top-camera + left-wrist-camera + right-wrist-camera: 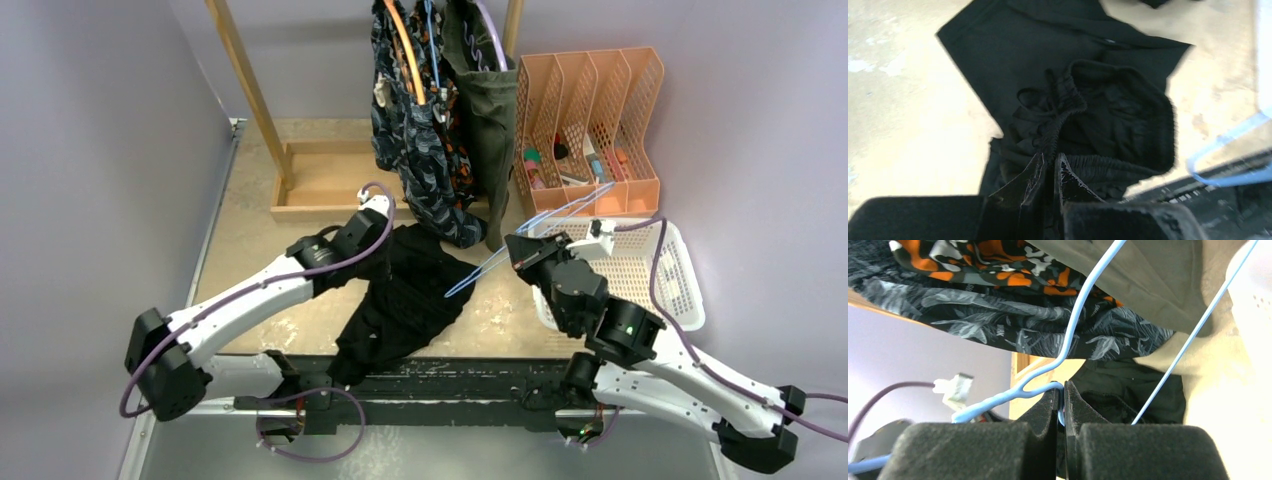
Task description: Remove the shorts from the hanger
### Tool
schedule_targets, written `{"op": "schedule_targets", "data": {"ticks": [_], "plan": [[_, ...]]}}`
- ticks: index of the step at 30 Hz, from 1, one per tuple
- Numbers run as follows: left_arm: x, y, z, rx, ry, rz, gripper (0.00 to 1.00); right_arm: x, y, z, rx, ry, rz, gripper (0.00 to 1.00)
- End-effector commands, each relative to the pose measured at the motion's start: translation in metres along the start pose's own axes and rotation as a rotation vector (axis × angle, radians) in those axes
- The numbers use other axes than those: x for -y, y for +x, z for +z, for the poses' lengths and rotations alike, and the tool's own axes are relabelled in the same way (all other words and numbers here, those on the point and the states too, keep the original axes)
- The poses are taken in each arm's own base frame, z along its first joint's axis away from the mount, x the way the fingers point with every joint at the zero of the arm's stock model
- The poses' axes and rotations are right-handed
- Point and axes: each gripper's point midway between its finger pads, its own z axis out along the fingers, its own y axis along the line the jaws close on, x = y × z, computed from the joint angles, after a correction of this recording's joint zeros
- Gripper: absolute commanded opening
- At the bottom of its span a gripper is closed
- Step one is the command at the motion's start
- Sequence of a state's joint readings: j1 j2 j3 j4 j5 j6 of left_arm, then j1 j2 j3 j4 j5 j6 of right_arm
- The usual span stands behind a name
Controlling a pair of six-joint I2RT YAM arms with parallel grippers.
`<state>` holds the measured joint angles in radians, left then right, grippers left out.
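Note:
The plain black shorts (400, 300) lie crumpled on the table, and my left gripper (385, 245) is shut on their gathered waistband (1050, 145). My right gripper (515, 250) is shut on the neck of a light-blue wire hanger (540, 225), which slants above the table just right of the black shorts (1088, 95). In the left wrist view the hanger (1228, 160) shows apart from the cloth. The right wrist view shows the hanger (1083, 305) pinched between the pads. Navy patterned shorts (420, 160), orange-blotched shorts (988, 260) and olive shorts (490, 100) hang on the rack behind.
A wooden rack with a tray base (310, 185) stands at the back. An orange file organiser (590, 110) holding small items is at the back right. A white perforated basket (650, 275) sits under the right arm.

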<state>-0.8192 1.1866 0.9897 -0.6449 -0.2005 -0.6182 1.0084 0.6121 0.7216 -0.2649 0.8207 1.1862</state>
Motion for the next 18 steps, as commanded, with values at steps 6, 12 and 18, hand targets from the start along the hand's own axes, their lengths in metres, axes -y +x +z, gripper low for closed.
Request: {"op": "schedule_targets", "data": {"ticks": [6,12,18], "plan": [[-0.004,-0.047,0.036,0.060,-0.015,-0.114,0.55,-0.043,-0.063,-0.032,0.071,-0.088,-0.063,0.00],[0.015,-0.083,-0.016,0.180,0.096,-0.120,0.72,-0.060,-0.023,-0.023,-0.076,-0.142,-0.063,0.00],[0.056,-0.052,-0.077,0.199,0.488,-0.096,0.80,-0.066,0.012,-0.009,-0.167,-0.132,-0.059,0.00]]}}
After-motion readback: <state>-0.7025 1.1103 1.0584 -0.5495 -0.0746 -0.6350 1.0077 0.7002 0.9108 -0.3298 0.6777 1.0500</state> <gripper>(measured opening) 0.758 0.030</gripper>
